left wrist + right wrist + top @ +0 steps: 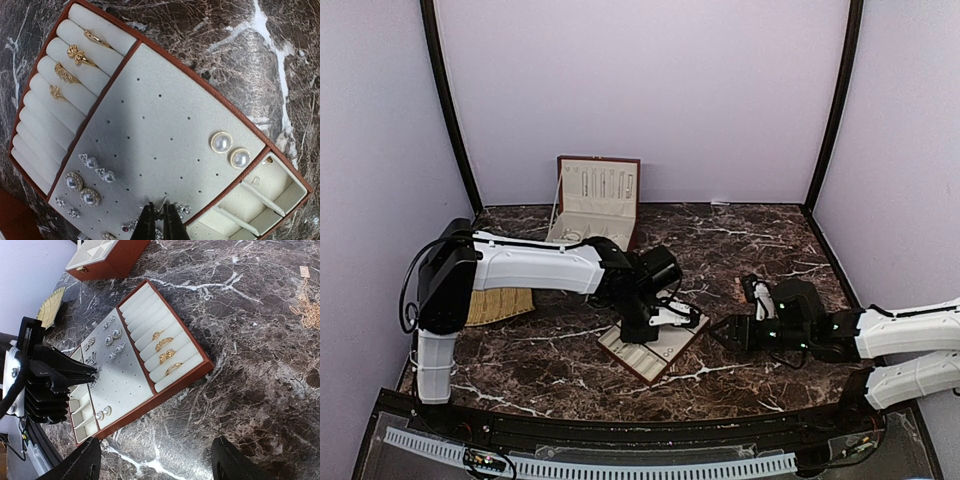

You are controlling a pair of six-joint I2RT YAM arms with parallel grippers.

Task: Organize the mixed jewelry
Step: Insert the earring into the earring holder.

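Dark marble table (pixel 770 240) ran back to lavender walls, with an open red-brown box (pixel 598 200) at the rear. The left arm (pixel 530 268) hid part of a woven mat (pixel 500 305). Over the slotted tray (pixel 185 380), the left gripper (pixel 159 220) had its fingers pressed together. The right gripper (pixel 156 452) stood spread nearby. The tray held gold rings (pixel 80 55) and pearl studs (pixel 230 150); a gold chain (pixel 307 310) lay well apart.
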